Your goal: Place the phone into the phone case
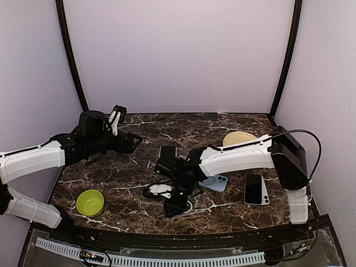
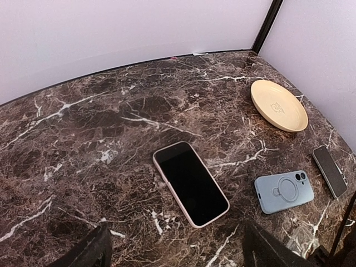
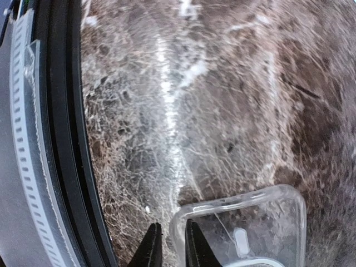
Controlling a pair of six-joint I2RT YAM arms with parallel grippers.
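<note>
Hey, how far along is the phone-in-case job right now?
Done: nothing yet; the clear case looks empty. In hand: the right gripper straddles its rim, grip unclear, while the left gripper hangs open. Left: the black phone beside the blue case must go into a case.

Polished marble-look table — clear glossy plastic phone case — matt blue case, smooth cream plate

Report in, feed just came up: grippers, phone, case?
Left gripper open, aloft. Right gripper at clear case rim, grip unclear. Bare phone untouched. Blue case lies between.
</note>
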